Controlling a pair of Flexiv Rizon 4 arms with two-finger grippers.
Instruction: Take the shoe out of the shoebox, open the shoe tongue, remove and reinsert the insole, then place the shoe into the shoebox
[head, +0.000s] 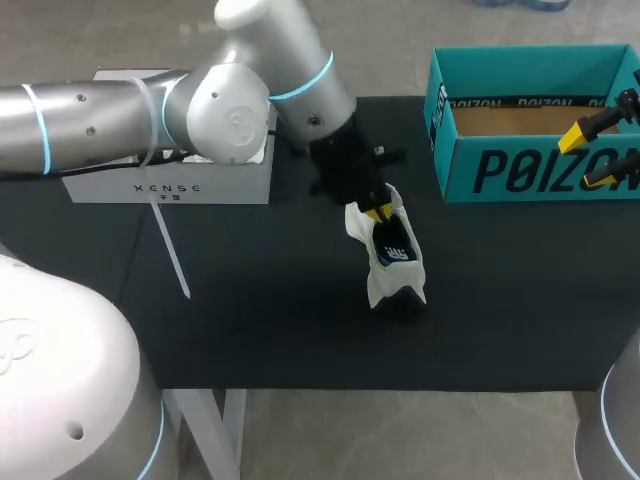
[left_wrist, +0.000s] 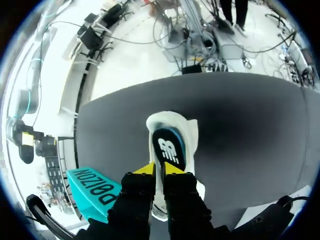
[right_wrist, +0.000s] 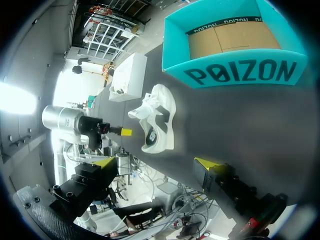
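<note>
The black table carries everything. The teal shoebox stands open, well off to the right of the left gripper and close beside the right gripper, whose fingers are spread wide around nothing. The white shoe is out of the box and lies on the table, running out ahead of the left gripper. Its dark insole shows in the opening just ahead of that gripper. The left fingers are narrow, held close together above the shoe, with nothing gripped between them yet.

I judge the step to be opening the shoe for the insole. Grip the tongue first, then peel it back toward the wrist in a low arc rather than lifting, because the light, unpinned shoe would ride up. The right gripper would better pin the far end first.
</note>
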